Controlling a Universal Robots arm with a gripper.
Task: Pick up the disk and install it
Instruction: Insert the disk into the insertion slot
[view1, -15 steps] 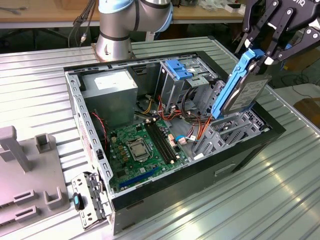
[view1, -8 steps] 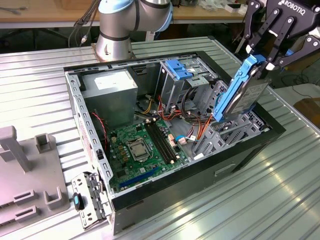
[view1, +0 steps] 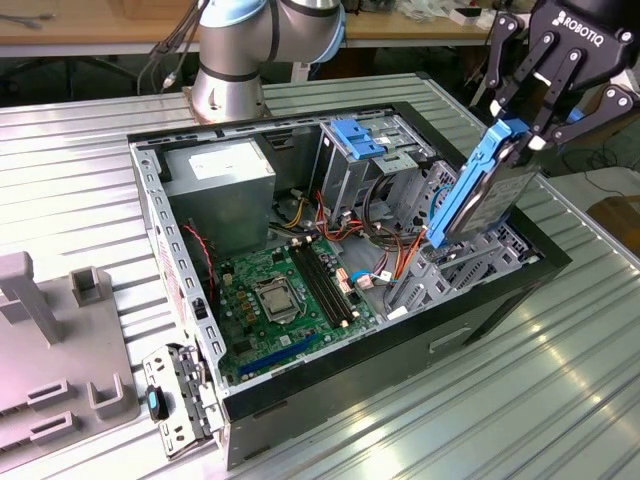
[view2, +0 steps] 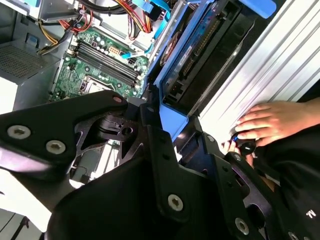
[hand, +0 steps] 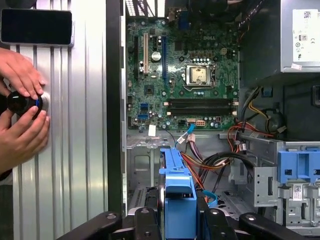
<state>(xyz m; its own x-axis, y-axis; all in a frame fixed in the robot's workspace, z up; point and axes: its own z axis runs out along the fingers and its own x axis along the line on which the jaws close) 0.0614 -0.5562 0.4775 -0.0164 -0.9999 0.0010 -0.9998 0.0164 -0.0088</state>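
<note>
- Black linkages of the gripper (hand: 180, 222) sit closest to the lens in both wrist views, and its fingers are clamped on the blue carrier at the upper end of the disk (hand: 179, 192).
- In the exterior view the gripper (view1: 515, 140) holds the disk (view1: 485, 195) on edge and steeply tilted. The lower end dips into the open computer case (view1: 150, 210) at the drive cage, on the exterior view's right. Whether that end touches the cage cannot be told.
- The second wrist view shows the dark circuit-board side and connector edge of the disk (view2: 197, 55) framed by the blue rails.
- The case lies on its side on a ribbed metal table (view1: 480, 410), with the green motherboard (view1: 285, 300) exposed.
- A grey power supply (view1: 215, 185) with a white label fills the case corner near the arm's base (view1: 235, 70).
- A wide blue latch (view1: 358, 135) sits on the bay beside the disk, with orange and red cables (view1: 395, 255) below it.
- On the table outside the case, a person's hand (hand: 20, 75) and a second hand (hand: 22, 137) close around a small black knob (hand: 20, 102).
- A grey plastic fixture (view1: 60, 350) stands on the table at the exterior view's left.
</note>
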